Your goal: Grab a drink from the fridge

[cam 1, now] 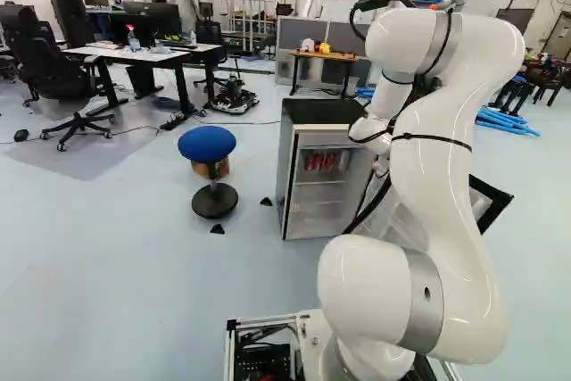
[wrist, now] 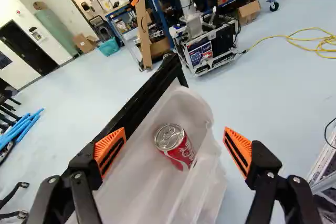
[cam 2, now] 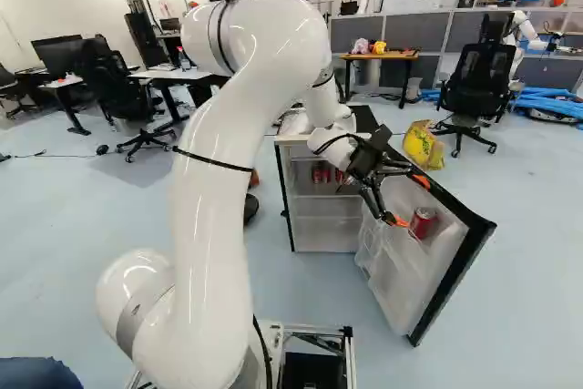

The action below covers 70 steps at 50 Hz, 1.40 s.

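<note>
In the right base view my gripper (cam 2: 409, 200) hangs over the open fridge door (cam 2: 470, 241), its fingers spread near a red can (cam 2: 423, 223) in the door's bin. The wrist view has the gripper (wrist: 174, 151) open, an orange pad on either side of the line to the can (wrist: 184, 152); neither pad touches it. Ahead of the fingers, the can stands in the translucent door bin (wrist: 142, 190). The fridge (cam 1: 284, 176) stands with its door swung out, and more red cans (cam 1: 321, 161) sit on an upper shelf inside.
The door's black edge (wrist: 137, 109) runs close by one finger. Left of the fridge stands a blue stool (cam 1: 207, 143). Behind the door are a yellow bag (cam 2: 422, 145) and an office chair (cam 2: 474, 88). Another robot (wrist: 195, 22) stands beyond the door.
</note>
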### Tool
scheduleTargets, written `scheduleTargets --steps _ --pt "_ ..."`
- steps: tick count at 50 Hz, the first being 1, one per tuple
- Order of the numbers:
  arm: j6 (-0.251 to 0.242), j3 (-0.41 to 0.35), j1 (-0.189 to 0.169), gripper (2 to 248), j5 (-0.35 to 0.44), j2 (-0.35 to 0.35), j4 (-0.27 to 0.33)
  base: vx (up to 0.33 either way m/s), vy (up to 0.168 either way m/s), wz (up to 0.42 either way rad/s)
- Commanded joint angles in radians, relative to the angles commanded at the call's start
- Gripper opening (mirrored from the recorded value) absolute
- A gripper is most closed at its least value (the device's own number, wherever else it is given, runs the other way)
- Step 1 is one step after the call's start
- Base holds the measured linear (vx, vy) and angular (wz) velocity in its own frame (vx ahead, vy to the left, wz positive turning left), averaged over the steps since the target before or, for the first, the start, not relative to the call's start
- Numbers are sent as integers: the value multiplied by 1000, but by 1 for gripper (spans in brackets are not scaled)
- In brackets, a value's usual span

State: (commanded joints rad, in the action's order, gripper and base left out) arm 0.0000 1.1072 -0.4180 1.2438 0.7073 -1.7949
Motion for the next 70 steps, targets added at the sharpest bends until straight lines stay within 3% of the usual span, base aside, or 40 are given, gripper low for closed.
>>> scheduleTargets --steps 20,35,46,70 --pt "0 41 -16 247 -15 21 38 0 0 0" --pt "0 -3 -8 247 -27 -2 91 0 0 0" --pt "0 -76 7 247 -46 -42 178 0 0 0" --pt "0 -245 46 247 -101 -141 426 0 0 0"
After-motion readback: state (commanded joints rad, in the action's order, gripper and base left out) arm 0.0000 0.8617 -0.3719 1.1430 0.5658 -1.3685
